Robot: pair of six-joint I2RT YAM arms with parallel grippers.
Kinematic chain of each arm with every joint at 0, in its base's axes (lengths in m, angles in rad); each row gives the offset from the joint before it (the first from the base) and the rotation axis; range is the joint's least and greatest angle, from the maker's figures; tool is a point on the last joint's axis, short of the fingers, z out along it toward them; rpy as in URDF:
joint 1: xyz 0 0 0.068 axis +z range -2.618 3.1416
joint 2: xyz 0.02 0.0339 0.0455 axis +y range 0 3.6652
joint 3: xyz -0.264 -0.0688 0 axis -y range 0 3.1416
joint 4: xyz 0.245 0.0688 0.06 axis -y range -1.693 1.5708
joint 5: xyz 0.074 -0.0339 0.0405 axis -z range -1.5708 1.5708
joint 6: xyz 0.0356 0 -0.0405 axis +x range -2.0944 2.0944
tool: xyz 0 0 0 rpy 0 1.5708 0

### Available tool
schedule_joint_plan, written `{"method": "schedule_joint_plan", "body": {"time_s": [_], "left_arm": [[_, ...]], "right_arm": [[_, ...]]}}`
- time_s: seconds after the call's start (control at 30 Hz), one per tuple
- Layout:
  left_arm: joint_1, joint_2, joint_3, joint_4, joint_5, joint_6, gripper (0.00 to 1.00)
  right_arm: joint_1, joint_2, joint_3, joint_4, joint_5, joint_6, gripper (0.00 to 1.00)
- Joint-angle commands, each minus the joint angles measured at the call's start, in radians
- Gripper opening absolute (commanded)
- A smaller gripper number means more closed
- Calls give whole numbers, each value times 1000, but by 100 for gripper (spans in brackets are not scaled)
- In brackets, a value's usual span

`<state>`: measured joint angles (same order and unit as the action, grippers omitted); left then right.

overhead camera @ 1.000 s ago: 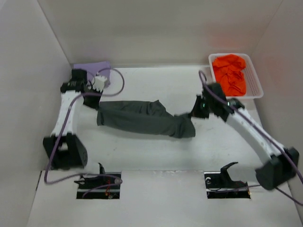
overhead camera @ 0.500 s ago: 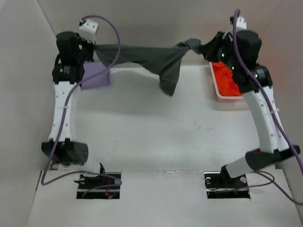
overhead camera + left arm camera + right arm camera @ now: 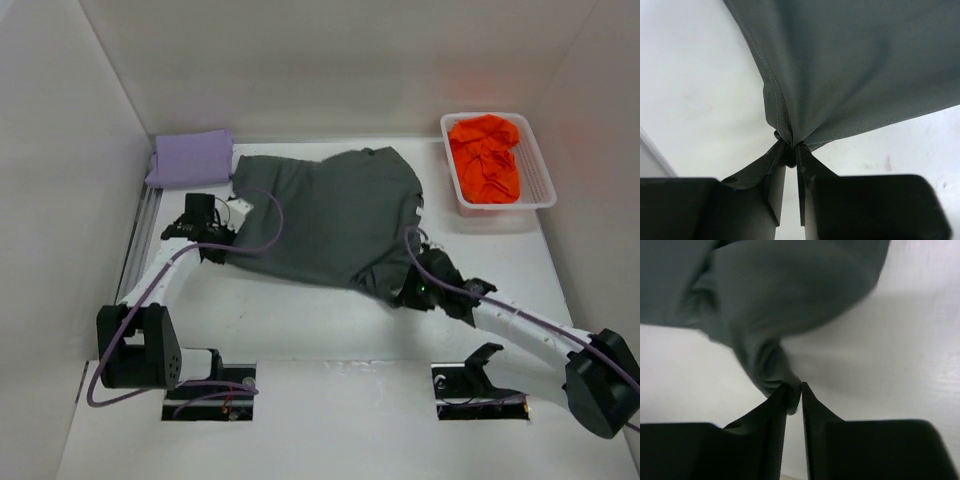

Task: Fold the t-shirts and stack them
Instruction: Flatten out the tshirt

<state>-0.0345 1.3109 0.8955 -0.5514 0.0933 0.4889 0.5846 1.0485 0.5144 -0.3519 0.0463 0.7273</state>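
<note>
Dark grey t-shirt (image 3: pixel 335 215) lay spread on the table (image 3: pixel 300 325); we saw the left gripper (image 3: pixel 791 152) and right gripper (image 3: pixel 794 390) each nearly closed, pinching its near edge at opposite corners.

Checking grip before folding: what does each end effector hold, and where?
Both pinch the dark grey t-shirt: left end effector its stitched edge, right end effector a bunched edge.
</note>
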Motion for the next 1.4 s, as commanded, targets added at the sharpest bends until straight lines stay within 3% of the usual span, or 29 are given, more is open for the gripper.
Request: {"method": "schedule_joint_plan", "body": {"time_s": [0.0, 0.1, 0.2, 0.3, 0.5, 0.63, 0.77, 0.93, 1.17, 1.37], "left_arm": [[-9, 16, -69, 25, -24, 63, 15], [-11, -10, -104, -19, -40, 94, 28], [-9, -82, -116, -86, -64, 134, 43], [-9, -146, -116, -156, -107, 172, 50], [2, -148, -90, -214, -156, 212, 52], [20, -116, -21, -181, -152, 217, 52], [-20, -49, 37, 5, -133, 172, 53], [-113, 91, 101, 209, -136, 111, 54], [-132, 397, 200, 265, -155, 73, 53], [-72, 579, 327, 257, -211, 13, 52]], "right_arm": [[50, -19, -108, 231, 37, 185, 24], [82, -91, -157, 191, 33, 230, 37], [91, -223, -151, 44, 64, 257, 40], [93, -343, -102, -126, 118, 270, 40], [103, -326, -37, -251, 142, 288, 42], [143, -318, -76, -234, 173, 345, 48], [123, -211, -88, -121, 185, 295, 45], [94, -47, 35, -55, 211, 192, 34], [-103, 175, 59, 43, 86, 58, 26], [-288, 445, 346, 5, -45, -153, 23]]}}
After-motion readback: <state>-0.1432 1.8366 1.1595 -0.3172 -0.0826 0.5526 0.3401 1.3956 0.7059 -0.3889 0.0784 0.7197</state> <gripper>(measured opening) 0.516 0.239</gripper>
